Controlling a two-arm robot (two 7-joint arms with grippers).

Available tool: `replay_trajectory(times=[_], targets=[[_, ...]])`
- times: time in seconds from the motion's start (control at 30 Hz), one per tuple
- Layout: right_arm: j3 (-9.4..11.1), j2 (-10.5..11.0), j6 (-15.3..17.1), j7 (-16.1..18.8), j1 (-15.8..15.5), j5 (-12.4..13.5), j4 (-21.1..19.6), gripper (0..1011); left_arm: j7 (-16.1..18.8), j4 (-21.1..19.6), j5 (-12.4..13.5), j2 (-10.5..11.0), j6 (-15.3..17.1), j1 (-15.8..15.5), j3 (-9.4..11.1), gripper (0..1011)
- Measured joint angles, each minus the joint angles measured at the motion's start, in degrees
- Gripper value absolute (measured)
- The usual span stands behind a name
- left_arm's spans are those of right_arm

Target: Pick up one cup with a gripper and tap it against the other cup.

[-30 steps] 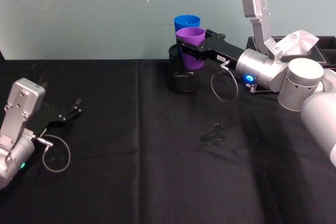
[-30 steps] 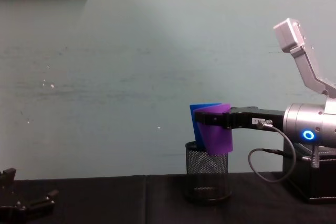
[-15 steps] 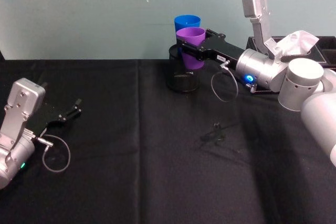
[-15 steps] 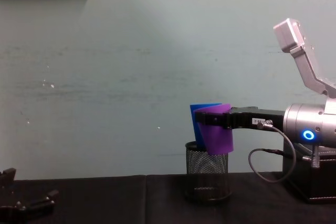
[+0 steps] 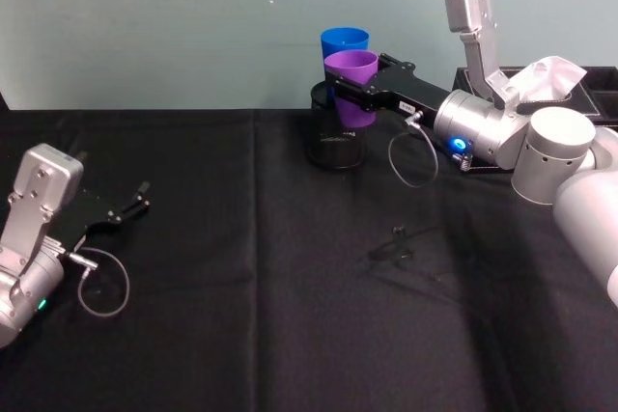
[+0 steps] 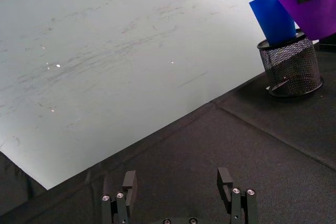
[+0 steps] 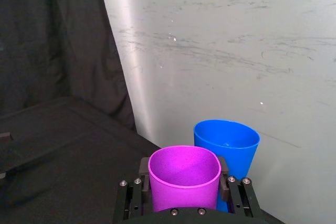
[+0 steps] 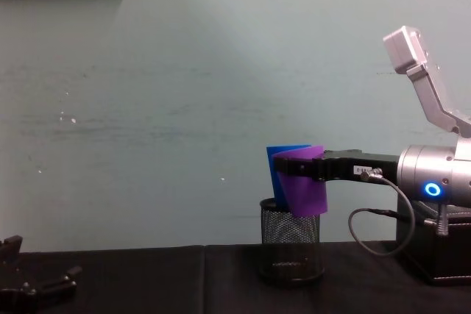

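My right gripper is shut on the purple cup and holds it upright in the air, above the front of a black wire-mesh pen holder. The blue cup stands in that holder, right behind the purple cup. In the right wrist view the purple cup sits between the jaws with the blue cup close behind; I cannot tell whether they touch. From the chest, the purple cup overlaps the blue cup. The left gripper rests open, low at the table's left side.
A black box with white tissue stands at the back right, behind my right arm. A small dark object lies on the black cloth in the middle. The pale wall rises just behind the cups.
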Motion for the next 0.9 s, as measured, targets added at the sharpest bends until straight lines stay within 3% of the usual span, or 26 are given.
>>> replay_trajectory(times=[0.9], targets=[[0.0,0.0,0.0,0.0,0.0,0.0,0.0,724,0.0,0.0,0.0,0.0,0.0,0.0,0.0,1000]])
